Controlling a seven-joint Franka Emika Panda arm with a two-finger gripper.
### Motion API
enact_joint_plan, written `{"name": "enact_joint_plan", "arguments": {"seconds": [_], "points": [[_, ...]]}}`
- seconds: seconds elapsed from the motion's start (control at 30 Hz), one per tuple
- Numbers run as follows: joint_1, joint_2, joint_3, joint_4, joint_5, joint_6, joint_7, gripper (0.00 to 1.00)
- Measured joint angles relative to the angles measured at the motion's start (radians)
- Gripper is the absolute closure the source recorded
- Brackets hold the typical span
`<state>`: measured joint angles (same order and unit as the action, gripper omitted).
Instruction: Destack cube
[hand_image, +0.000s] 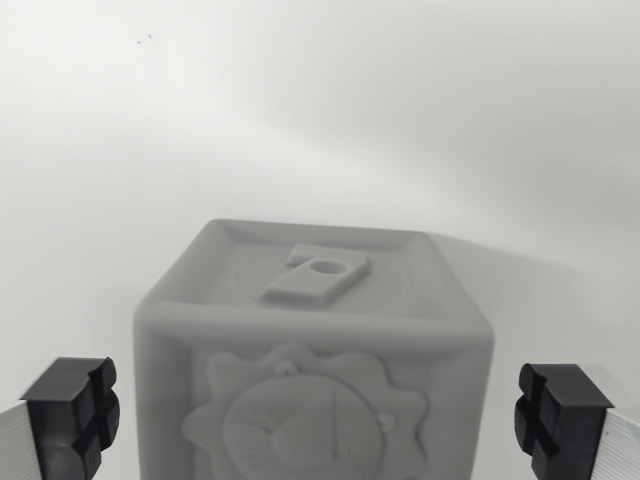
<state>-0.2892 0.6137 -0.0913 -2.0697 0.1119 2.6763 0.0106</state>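
A plain white surface (320, 120) fills the upper half of the frame, featureless except for two tiny dark specks in the upper left and a soft shadow falling to the right of the block.

Centred in the lower half sits the cube (312, 345), pale grey, its top face carrying a raised numeral and its near face a sun-like relief that runs off the bottom edge. I cannot see what it rests on, because the frame cuts off below it; from the task I judge this is the upper cube of a stack.

My gripper (320, 415) hangs with its jaws wide apart, one black pad (72, 412) in the lower left corner and the other in the lower right. Neither touches the cube; there is clear white gap on both sides. I judge they stand like this so the block can pass between them: the spread is wider than the cube, and the cube lies midway, so closing should meet both side faces evenly.

The pads sit level with the cube's near face, so I reckon I am lined up for a grasp, not yet made.
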Motion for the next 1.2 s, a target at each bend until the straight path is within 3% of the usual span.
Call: {"name": "enact_joint_plan", "arguments": {"seconds": [0.67, 1.2], "points": [[0.017, -0.117, -0.022, -0.027, -0.009, -0.088, 0.005, 0.00], [0.031, -0.237, -0.041, -0.036, -0.032, -0.197, 0.019, 0.00]]}}
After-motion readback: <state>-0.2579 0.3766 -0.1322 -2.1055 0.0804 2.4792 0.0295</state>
